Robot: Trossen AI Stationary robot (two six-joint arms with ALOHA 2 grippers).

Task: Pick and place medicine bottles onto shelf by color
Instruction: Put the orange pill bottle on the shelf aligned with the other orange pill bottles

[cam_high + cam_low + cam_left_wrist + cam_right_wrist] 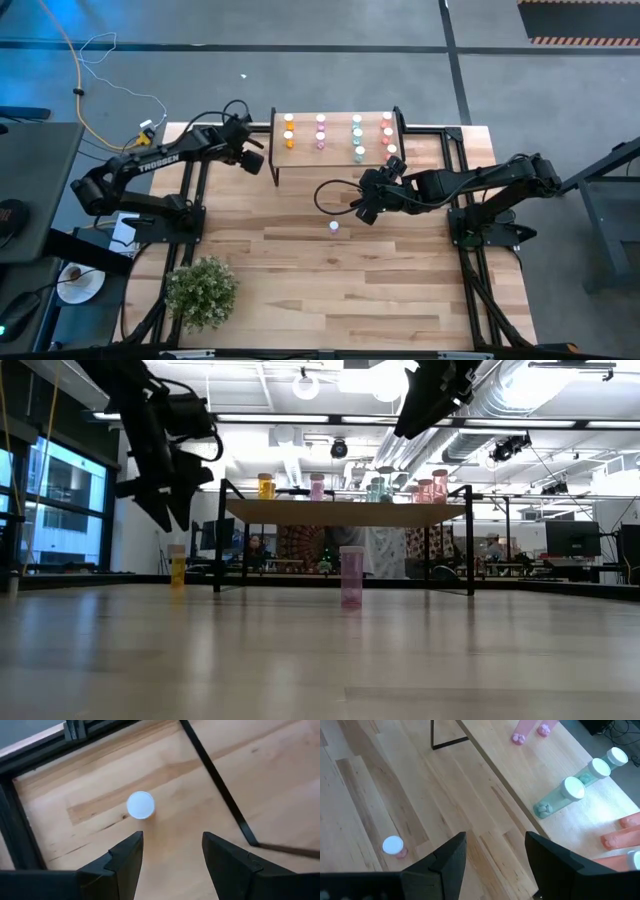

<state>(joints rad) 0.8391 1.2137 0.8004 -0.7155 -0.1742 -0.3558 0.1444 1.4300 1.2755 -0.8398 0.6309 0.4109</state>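
Shelf [340, 114] carries most bottles, standing in colour columns: orange [289, 131], pink [321, 131], teal [358, 137], red [388, 132]. Two bottles remain on the table [400, 290].

Loose pink bottle [334, 227]: upright on the table in front of the shelf, well apart from its legs. In the right wrist view it stands off to one side of the fingers, not between them.

Loose orange bottle [177, 567]: on the table beside the shelf's left end, seen in the low view. The white cap in the left wrist view is probably this one, but its body colour is hidden there.

Left gripper [252, 157]: over the table just beside the shelf's left end, jaws half open, empty. The cap sits just ahead of the gap.

Right gripper [366, 205]: raised above the table in front of the shelf, near the pink bottle, jaws half open, empty.

Step in hand (judgement): approach for the last two picks; neither bottle grasped yet.

Next move calls for: left, a short advance and descent to straddle the cap before closing. Right, a sideways shift to centre on the pink bottle, then descent. Bottles are small and light, so an off-centre close would likely tip one.
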